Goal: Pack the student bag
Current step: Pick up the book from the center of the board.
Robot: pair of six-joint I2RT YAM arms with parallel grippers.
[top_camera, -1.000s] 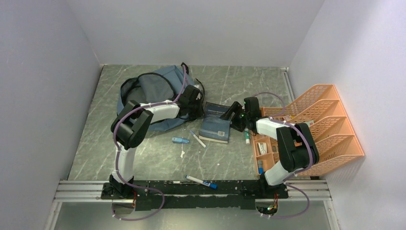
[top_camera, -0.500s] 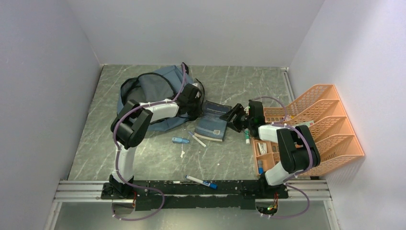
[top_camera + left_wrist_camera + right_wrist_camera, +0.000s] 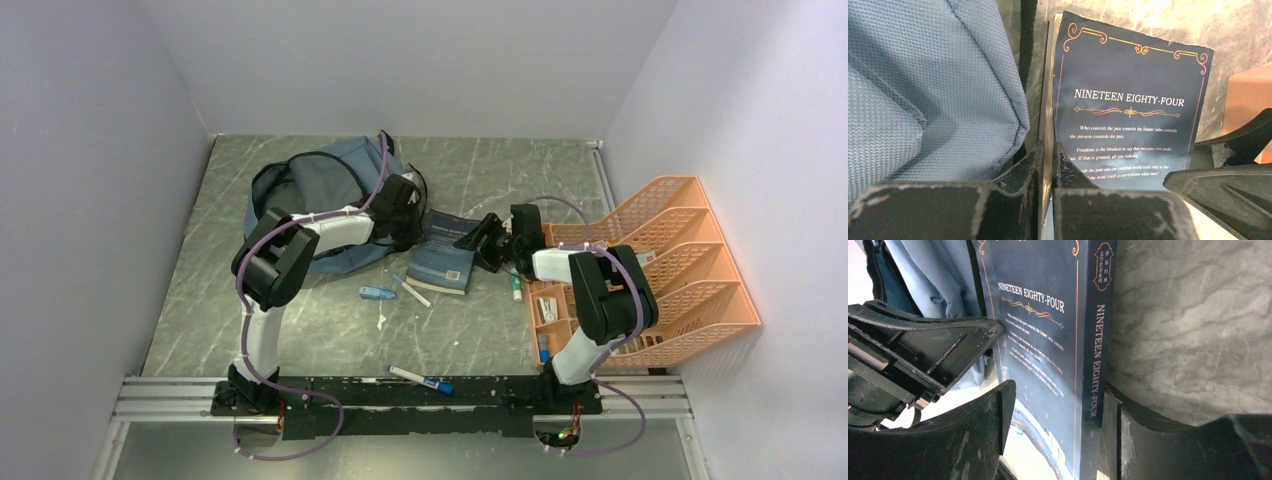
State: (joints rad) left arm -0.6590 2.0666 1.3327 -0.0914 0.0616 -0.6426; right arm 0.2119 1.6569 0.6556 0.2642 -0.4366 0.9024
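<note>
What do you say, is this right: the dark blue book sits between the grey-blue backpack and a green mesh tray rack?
Not quite. The tray rack is orange, not green, as the top external view shows. The rest holds: the dark blue book sits between the grey-blue backpack and that rack.

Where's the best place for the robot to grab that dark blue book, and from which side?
Grip the book across its thickness at the spine, coming from the orange rack's side with the right claw. The spine faces that claw, and its fingers fit on either side of it. The student bag crowds the book's other side, so there is less room there.
</note>
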